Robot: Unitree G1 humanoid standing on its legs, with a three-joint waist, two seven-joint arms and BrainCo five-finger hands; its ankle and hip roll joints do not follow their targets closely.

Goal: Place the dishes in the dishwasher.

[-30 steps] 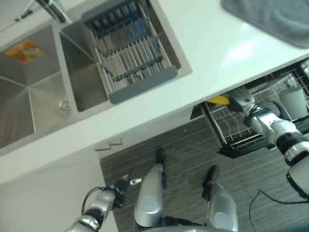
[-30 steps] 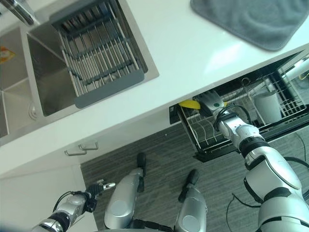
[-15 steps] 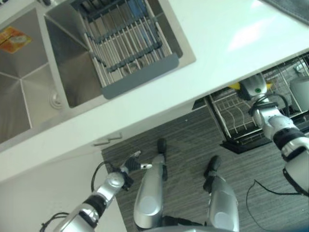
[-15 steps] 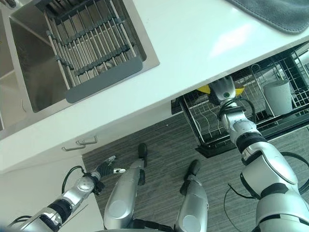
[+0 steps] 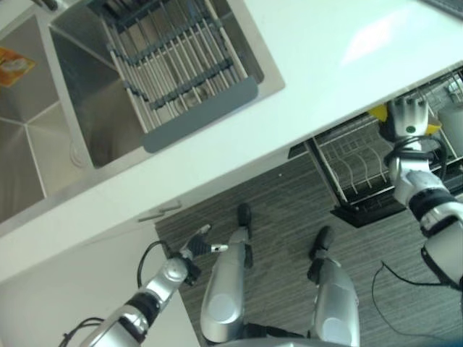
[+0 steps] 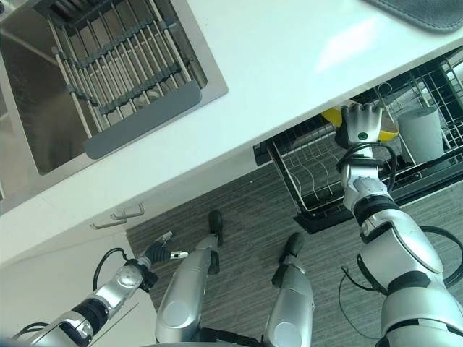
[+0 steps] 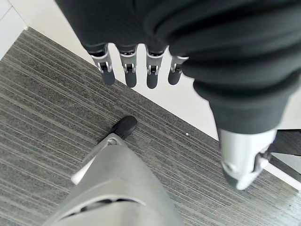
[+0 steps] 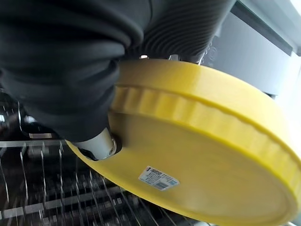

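Note:
My right hand is shut on a yellow dish with a ribbed rim, its thumb pressed on the underside. It holds the dish tilted above the pulled-out wire dishwasher rack, just under the counter's edge. The rack's wires show below the dish. My left hand hangs low by the cabinet front at the lower left, open, with its fingers straight over the grey floor.
A white counter runs across, with a steel sink and a grey drying rack set in it. A grey mat lies on the counter. A white cylinder stands in the dishwasher rack, right of the dish.
The camera has shifted. My right hand has carried the yellow dish further right along the rack and turned it. My left hand moved level a second ago and has barely moved since.

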